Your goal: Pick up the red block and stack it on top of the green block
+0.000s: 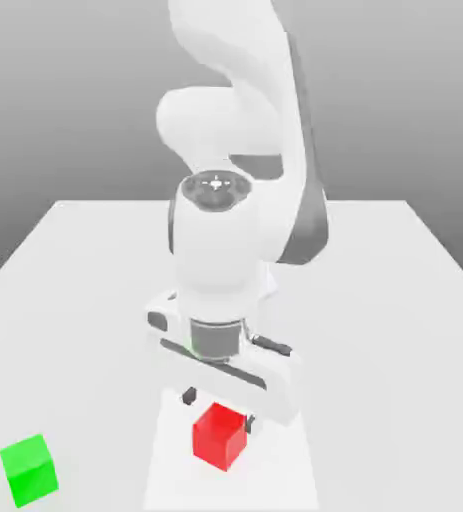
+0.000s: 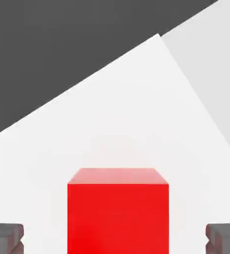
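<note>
I see two blocks on the table (image 1: pixel 375 400): one red (image 1: pixel 219 437), one green (image 1: pixel 29 470). One robot arm (image 1: pixel 218 250) stands there too.

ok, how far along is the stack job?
Done: the gripper is lined up at the red block, fingers open on either side with gaps visible. In hand: nothing yet; it looks like the approach before a grasp. Left: close on the red block, lift, carry it over and set it on the green block, which sits apart with nothing on top.
</note>
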Available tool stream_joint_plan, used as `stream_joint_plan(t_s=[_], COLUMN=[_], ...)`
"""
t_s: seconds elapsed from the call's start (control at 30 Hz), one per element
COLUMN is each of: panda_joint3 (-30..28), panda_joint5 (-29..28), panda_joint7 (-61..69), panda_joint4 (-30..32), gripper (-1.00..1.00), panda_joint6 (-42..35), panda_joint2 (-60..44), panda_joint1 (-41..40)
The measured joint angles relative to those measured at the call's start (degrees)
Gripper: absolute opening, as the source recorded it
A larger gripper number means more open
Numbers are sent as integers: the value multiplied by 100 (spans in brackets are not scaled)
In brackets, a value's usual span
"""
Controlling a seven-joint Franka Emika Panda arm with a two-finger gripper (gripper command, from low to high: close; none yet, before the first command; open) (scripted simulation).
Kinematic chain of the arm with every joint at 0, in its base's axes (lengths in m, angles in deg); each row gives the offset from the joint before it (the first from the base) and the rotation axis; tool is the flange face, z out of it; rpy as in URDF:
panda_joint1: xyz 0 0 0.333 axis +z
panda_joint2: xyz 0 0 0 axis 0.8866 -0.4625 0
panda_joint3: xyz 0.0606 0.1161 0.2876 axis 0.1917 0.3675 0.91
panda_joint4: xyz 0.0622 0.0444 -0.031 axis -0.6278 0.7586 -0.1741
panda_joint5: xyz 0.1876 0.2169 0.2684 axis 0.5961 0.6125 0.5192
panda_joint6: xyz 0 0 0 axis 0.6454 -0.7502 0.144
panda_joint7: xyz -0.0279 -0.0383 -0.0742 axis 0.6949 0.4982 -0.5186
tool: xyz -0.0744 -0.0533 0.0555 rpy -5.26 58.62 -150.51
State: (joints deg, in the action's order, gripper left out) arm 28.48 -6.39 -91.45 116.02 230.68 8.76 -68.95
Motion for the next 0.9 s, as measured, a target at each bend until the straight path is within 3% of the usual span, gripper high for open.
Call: stream_joint_plan(t_s=[0.23,0.43,0.73,0.87,0.9], panda_joint3=[-9,124,-874,-892,-878], panda_joint5=[-31,295,654,821,845], panda_joint7=[-26,227,1129,1310,1329], panda_joint4=[-6,120,-1542,-1742,-1753], gripper=[-100,-100,-100,-100,100], panda_joint6=[51,-867,-1979,-1439,-1331], panda_joint2=[-51,995,435,-307,-427], panda_joint1=[6,-104,-1397,-1581,-1598])
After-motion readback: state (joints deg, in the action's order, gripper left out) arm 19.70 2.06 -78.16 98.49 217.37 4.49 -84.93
